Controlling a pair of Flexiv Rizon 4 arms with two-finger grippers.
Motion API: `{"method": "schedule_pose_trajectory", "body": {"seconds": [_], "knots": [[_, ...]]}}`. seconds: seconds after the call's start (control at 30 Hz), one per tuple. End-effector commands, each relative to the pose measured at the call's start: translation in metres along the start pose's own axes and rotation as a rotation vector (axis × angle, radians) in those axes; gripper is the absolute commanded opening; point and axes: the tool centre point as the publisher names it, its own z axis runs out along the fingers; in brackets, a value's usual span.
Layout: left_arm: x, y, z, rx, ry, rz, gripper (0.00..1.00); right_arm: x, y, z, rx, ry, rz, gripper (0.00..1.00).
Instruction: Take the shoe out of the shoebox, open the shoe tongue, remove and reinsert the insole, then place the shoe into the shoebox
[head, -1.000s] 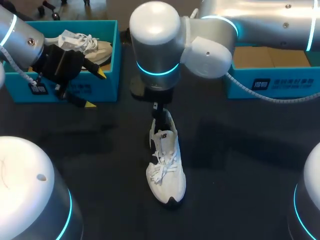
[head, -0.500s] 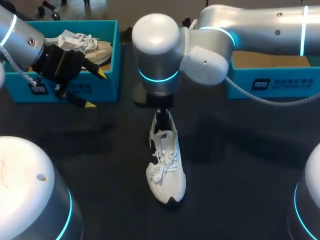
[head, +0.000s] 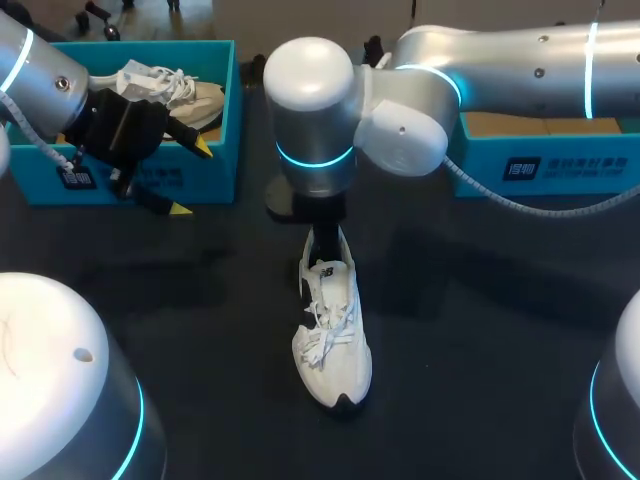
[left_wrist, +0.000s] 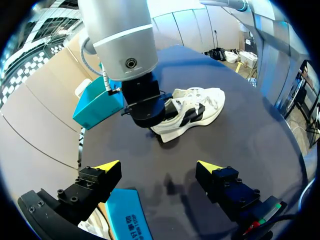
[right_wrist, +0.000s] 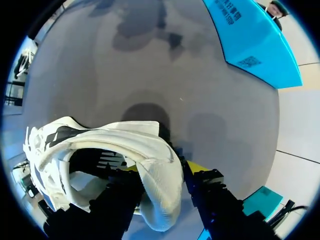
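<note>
Clamped on the heel collar of the white shoe (right_wrist: 100, 145), the right gripper (right_wrist: 161, 172) has one yellow-tipped finger on each side of it, its arm coming down right over the heel. That shoe stands on its sole on the dark table (head: 480, 330), heel toward the boxes, toe toward the robot's base, laces loose. Well apart from the shoe, to its left, the left gripper (head: 191, 178) hangs with fingers spread wide and nothing between them, just before the front wall of the open teal shoebox (head: 215, 120). Beyond the shoe to its right sits a second teal box (head: 540, 165), its inside brown. Counted: two arms, two teal boxes, and two shoes, the other shoe (head: 185, 90) lying inside the left shoebox.
</note>
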Motion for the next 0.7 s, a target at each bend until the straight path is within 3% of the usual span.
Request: {"method": "schedule_pose_trajectory", "body": {"seconds": [0.03,0.17,0.4,0.7], "knots": [[0.000,0.000,0.000,-0.003,0.001,0.000,1.00,0.002,-0.001,0.002,0.001,0.015,-0.005,0.35],[0.000,0.000,0.000,-0.003,0.001,0.000,1.00,0.006,0.000,0.002,0.005,0.023,0.001,0.02],[0.000,0.000,0.000,-0.003,0.001,0.000,1.00,0.006,-0.002,-0.011,0.016,0.018,0.007,0.00],[0.000,0.000,0.000,-0.003,0.001,0.000,1.00,0.002,-0.014,-0.059,0.026,0.044,-0.009,0.00]]}}
